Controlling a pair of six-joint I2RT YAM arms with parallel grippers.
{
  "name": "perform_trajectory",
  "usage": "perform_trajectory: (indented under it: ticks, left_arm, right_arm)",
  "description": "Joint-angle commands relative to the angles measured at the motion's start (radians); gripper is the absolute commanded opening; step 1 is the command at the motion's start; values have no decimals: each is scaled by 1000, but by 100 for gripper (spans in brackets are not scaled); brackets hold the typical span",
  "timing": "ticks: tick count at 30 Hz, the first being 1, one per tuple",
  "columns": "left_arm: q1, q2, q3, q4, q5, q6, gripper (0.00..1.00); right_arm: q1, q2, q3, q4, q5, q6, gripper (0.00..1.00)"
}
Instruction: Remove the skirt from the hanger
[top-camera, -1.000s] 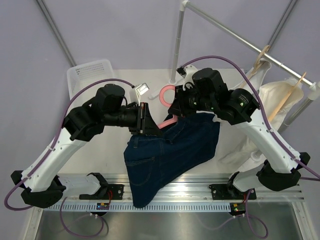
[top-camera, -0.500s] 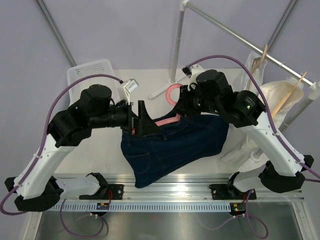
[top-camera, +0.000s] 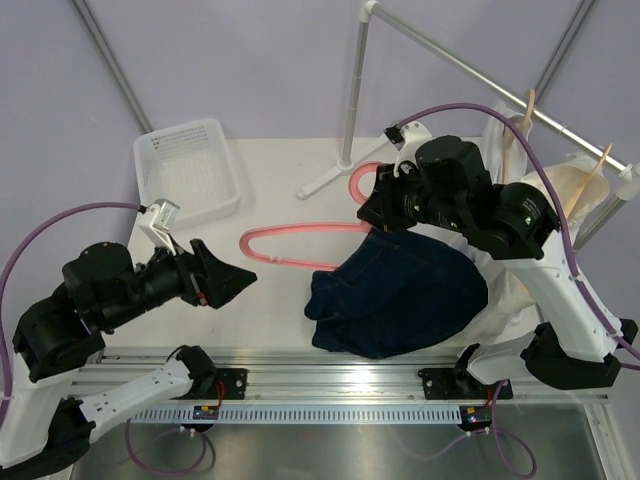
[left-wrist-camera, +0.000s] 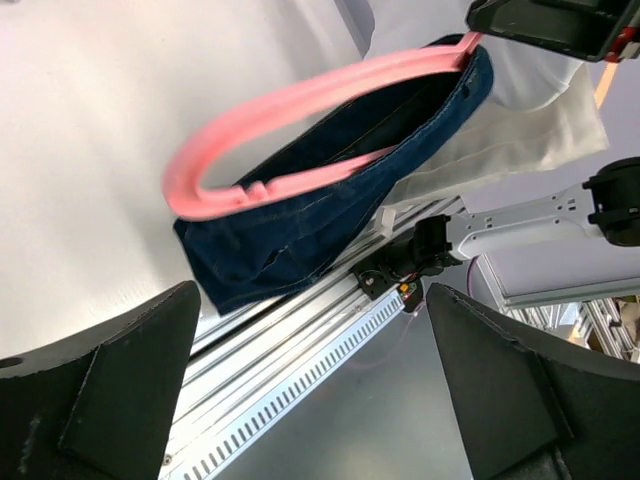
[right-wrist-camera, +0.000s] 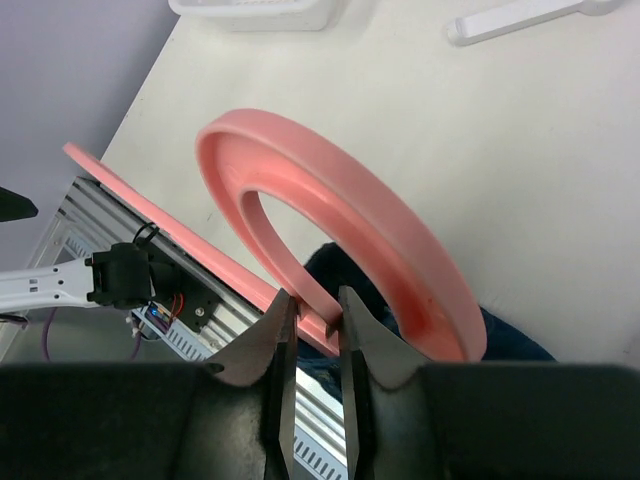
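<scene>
The dark denim skirt (top-camera: 405, 295) hangs in the air from the hanger below my right arm; it also shows in the left wrist view as the skirt (left-wrist-camera: 320, 200). The pink hanger (top-camera: 295, 232) sticks out to the left of it with its left half bare. Its right end runs inside the skirt's waist, and the two are still joined there. My right gripper (top-camera: 376, 214) is shut on the hanger (right-wrist-camera: 340, 200) just below its hook, seen close up in the right wrist view (right-wrist-camera: 315, 312). My left gripper (top-camera: 235, 280) hangs open and empty left of the hanger, well apart from it (left-wrist-camera: 312, 300).
A white basket (top-camera: 190, 170) stands at the back left. A clothes rack pole (top-camera: 352, 90) with its foot (top-camera: 325, 183) stands behind the hanger. White garments on wooden hangers (top-camera: 570, 195) hang at the right. An aluminium rail (top-camera: 330, 365) runs along the near edge.
My left gripper opened, let go of the skirt and drew back to the left. The skirt slid off the hanger's left half and still hangs from its right half. The right arm shifted slightly right.
</scene>
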Motion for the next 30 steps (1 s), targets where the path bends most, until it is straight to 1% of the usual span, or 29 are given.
perform_trajectory:
  ticks: [1, 3, 4, 5, 6, 7, 8, 9, 11, 12, 13, 14, 15, 16, 18, 19, 20, 21, 22, 23, 24, 26, 27, 29, 30]
  left_arm:
    - [0, 5, -42, 56, -53, -38, 99]
    - [-1, 3, -53, 42, -70, -61, 99]
    - [-1, 2, -61, 30, -101, -73, 99]
    - [-1, -9, -88, 26, -109, -93, 99]
    - [0, -24, -120, 48, -103, -93, 99]
    - [-1, -42, -159, 80, -64, -95, 99]
    - [-1, -58, -197, 137, -55, -107, 99]
    - [0, -87, -249, 159, -52, -114, 99]
    - [-1, -108, -269, 229, -81, -121, 99]
    - [-1, -116, -250, 242, -101, -110, 99]
    - [0, -110, -224, 245, -156, -95, 99]
    - [0, -93, -182, 205, -191, -52, 99]
    - [0, -52, -94, 190, -222, -24, 99]
    - [-1, -29, -50, 171, -252, 5, 99]
    - [-1, 16, 11, 147, -250, 82, 99]
    - [-1, 54, 51, 142, -216, 105, 99]
    - [-1, 71, 62, 138, -192, 143, 99]
    - [-1, 86, 67, 144, -126, 163, 99]
    - [-1, 114, 70, 151, -89, 180, 99]
    - [0, 126, 70, 156, -55, 200, 99]
    - [0, 140, 68, 161, 27, 208, 99]
    - [-1, 180, 57, 173, 104, 230, 99]
    - [-1, 194, 51, 176, 185, 238, 99]
    - [0, 238, 42, 168, 255, 254, 99]
    - [-1, 250, 39, 162, 313, 258, 99]
  right_arm:
    - [0, -22, 48, 29, 43, 11, 0]
    - [-1, -22, 54, 28, 40, 17, 0]
    - [-1, -21, 59, 28, 46, 22, 0]
    - [-1, -19, 68, 23, 57, 36, 0]
    - [-1, -12, 77, 16, 74, 39, 0]
    - [0, -7, 85, 16, 74, 39, 0]
    - [-1, -3, 102, 8, 74, 36, 0]
    - [-1, 5, 106, 8, 63, 34, 0]
    - [-1, 5, 108, 3, 54, 28, 0]
    - [-1, 5, 105, 0, 46, 28, 0]
    - [-1, 2, 99, -1, 39, 27, 0]
    - [-1, -4, 85, -1, 29, 25, 0]
    - [-1, -6, 77, -1, -1, 21, 0]
    - [-1, -9, 73, -7, -13, 19, 0]
    - [-1, -13, 57, -21, -49, 19, 0]
    - [-1, -21, 50, -23, -63, 17, 0]
    - [0, -29, 33, -24, -104, 10, 0]
    - [0, -36, 21, -21, -124, 2, 0]
    - [-1, -45, 10, -18, -139, -2, 0]
    - [0, -61, -10, -12, -162, -1, 0]
    - [-1, -67, -18, -9, -175, -4, 0]
    - [-1, -81, -33, -7, -213, -6, 0]
    - [-1, -82, -38, -6, -225, -7, 0]
    - [-1, -90, -47, -6, -256, -9, 0]
    - [-1, -91, -50, -4, -271, -10, 0]
